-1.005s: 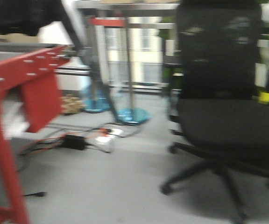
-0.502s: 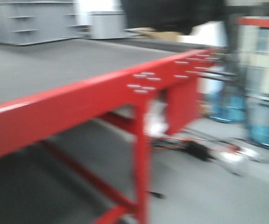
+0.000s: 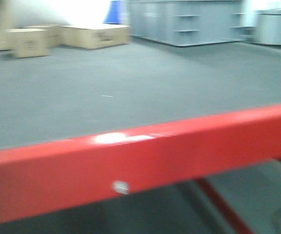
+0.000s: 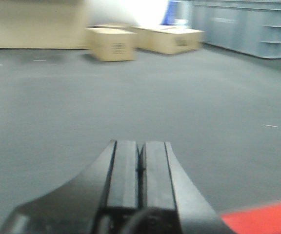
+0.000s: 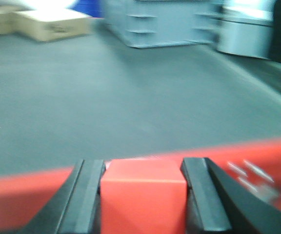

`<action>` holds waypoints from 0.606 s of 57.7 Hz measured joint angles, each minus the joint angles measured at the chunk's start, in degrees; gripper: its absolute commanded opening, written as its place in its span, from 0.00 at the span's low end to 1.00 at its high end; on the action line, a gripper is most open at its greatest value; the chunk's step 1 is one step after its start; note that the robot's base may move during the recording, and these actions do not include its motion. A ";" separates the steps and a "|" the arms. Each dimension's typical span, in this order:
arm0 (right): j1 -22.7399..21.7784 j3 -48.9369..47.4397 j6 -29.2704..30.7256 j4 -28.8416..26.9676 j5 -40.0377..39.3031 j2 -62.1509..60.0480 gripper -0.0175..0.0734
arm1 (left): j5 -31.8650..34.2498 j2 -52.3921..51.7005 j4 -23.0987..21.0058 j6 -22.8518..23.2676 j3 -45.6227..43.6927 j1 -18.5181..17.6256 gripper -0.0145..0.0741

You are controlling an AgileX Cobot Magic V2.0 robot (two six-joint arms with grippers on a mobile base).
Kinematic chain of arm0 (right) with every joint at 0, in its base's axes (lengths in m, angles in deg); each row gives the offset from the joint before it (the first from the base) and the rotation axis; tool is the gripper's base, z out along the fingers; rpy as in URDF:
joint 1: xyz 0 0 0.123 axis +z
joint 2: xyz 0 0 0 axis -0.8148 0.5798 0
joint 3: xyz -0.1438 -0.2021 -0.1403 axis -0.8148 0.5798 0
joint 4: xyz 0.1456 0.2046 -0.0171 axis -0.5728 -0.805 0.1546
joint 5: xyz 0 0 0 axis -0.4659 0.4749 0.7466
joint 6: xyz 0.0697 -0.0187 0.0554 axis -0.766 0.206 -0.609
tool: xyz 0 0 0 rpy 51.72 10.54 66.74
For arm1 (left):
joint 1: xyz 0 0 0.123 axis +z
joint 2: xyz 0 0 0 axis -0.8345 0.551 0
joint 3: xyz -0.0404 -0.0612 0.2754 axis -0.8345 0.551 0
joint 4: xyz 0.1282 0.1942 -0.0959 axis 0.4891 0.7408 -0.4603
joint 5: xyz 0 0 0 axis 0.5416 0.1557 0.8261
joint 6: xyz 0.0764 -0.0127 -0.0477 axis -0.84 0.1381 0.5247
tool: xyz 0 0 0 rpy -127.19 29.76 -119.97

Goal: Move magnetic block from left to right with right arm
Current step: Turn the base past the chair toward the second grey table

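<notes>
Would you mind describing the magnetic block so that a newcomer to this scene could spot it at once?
Start at the grey-topped table and its red front rail. At that rail, the right gripper holds the magnetic block between its two black fingers. It is a small plain red cube, brighter than the rail behind it, unlike the brown cardboard boxes far across the table.

Far ahead of the shut left fingers (image 4: pixel 123 170) two brown cardboard boxes (image 4: pixel 112 44) sat across a grey surface (image 4: pixel 130 97), grey shelved cabinets (image 5: pixel 155 22) stood far beyond the right fingers (image 5: pixel 87 195), and a red rail (image 3: pixel 179 146) ran just behind them.
</notes>
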State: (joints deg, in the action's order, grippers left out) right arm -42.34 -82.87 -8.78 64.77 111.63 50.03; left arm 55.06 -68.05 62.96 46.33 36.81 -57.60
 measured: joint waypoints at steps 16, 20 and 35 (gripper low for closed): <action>0.00 0.00 0.00 0.00 0.00 0.00 0.47 | 0.00 0.00 0.00 0.00 0.00 0.00 0.02; 0.00 0.00 0.00 0.00 0.00 0.00 0.47 | 0.00 0.00 0.00 0.00 0.00 0.00 0.02; 0.00 0.00 0.00 0.00 0.00 0.00 0.47 | 0.00 0.00 0.00 0.00 0.00 0.00 0.02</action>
State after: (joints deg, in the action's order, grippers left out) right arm -42.34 -82.87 -8.78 64.77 111.63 50.03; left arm 55.06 -68.05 62.96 46.33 36.81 -57.60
